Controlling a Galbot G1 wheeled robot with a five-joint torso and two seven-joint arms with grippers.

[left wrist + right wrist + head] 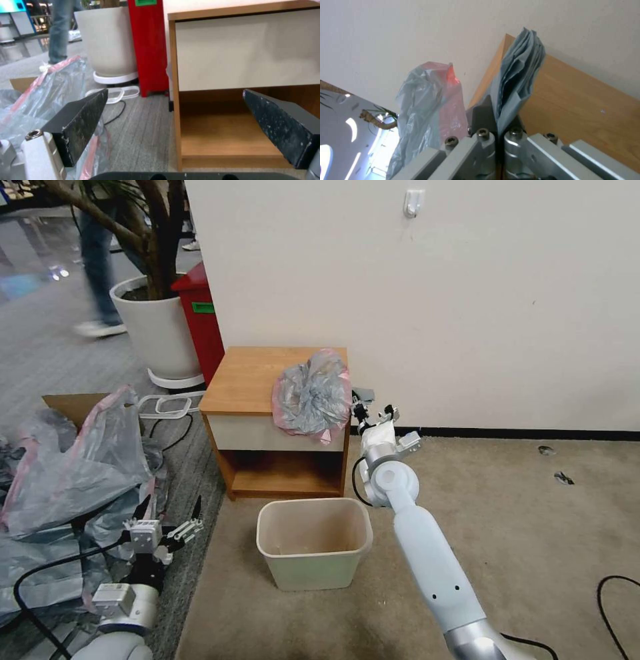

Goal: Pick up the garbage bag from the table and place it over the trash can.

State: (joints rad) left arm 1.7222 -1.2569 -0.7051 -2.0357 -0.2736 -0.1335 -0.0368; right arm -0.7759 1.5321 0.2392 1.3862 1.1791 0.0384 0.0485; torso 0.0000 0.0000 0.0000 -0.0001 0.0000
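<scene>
The garbage bag [312, 395], crinkled grey plastic with a pink rim, lies bunched on the right part of the table [253, 373] and droops over its front edge. My right gripper [375, 412] is at the table's right side, beside the bag. In the right wrist view this gripper [496, 117] is shut on a folded grey flap [516, 75] of plastic, with the bag's bulk [426, 100] hanging beside it. The cream trash can [320, 573] stands on the carpet in front of the table. My left gripper [163, 517] waits low on the left, open [174, 94] and holding nothing.
A heap of grey-pink bags [73, 460] and a cardboard box [73, 403] lie at the left. A red bin [200, 320] and a white plant pot [157, 327] stand behind the table's left. A black cable [617, 587] curls on the carpet at the right.
</scene>
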